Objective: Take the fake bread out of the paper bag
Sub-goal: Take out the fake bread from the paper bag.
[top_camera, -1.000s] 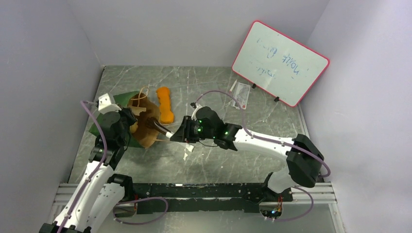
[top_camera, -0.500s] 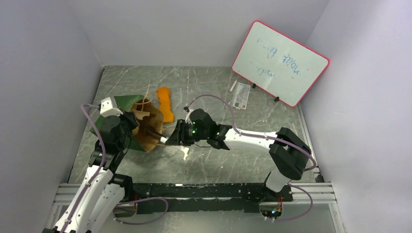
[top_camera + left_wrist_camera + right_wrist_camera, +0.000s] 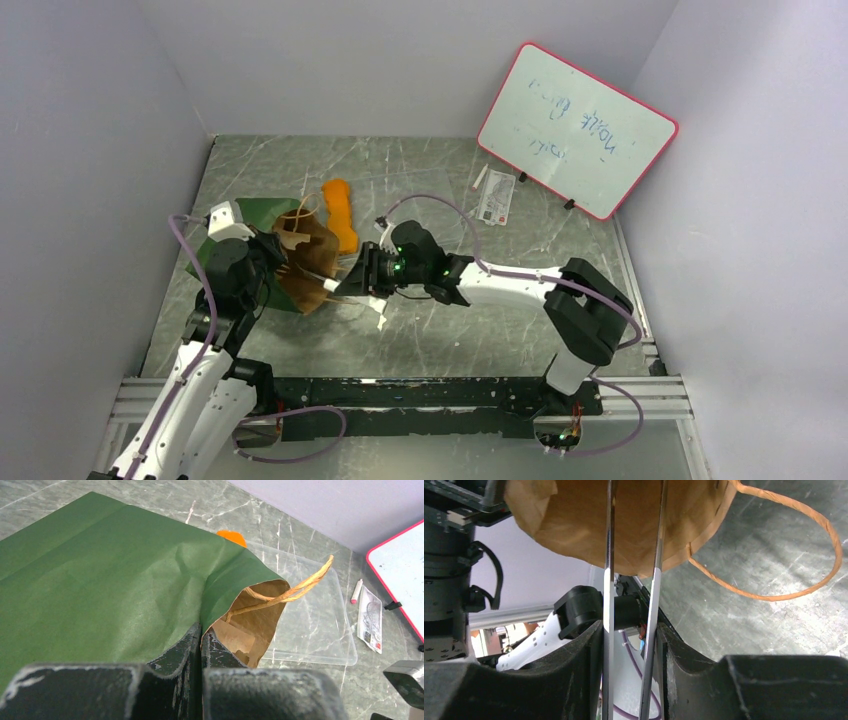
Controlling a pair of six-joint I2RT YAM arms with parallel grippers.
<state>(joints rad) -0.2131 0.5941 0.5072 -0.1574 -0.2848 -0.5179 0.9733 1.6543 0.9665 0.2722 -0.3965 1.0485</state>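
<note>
**Bread** (image 3: 341, 212): one long orange loaf in view. It lies on the table (image 3: 500, 330) just beyond the bag and outside it. From the left wrist only its orange end (image 3: 231, 536) shows above the bag's top fold. Whether it rests in the tray cannot be told.

**Bag** (image 3: 303, 250): dark green outside (image 3: 110, 580), brown inside (image 3: 574, 520). It sits at the left of the table with its mouth gaping toward the right arm. The paper at the mouth is creased. What is inside cannot be seen.

**Handle** (image 3: 295, 587): a tan cord loop at the mouth. In the right wrist view it hangs free beside the opening (image 3: 819, 540).

**Left gripper** (image 3: 275, 262): jaws pressed together on the bag's mouth edge (image 3: 201, 635), where the green outside meets the brown lining.

**Right gripper** (image 3: 318, 278): holds tongs whose two thin, long arms reach to the bag's mouth. They stand parallel with a narrow gap between them (image 3: 634, 510). Nothing shows in that gap. The tips run out of the wrist view against the brown paper.

**Tray** (image 3: 320, 630): clear plastic, flat on the table beyond the bag.

**Whiteboard** (image 3: 577, 130): pink-framed with faint writing, propped at the far right.

**Card** (image 3: 497, 196) and **pen** (image 3: 479, 180): these lie side by side near the whiteboard's foot.
</note>
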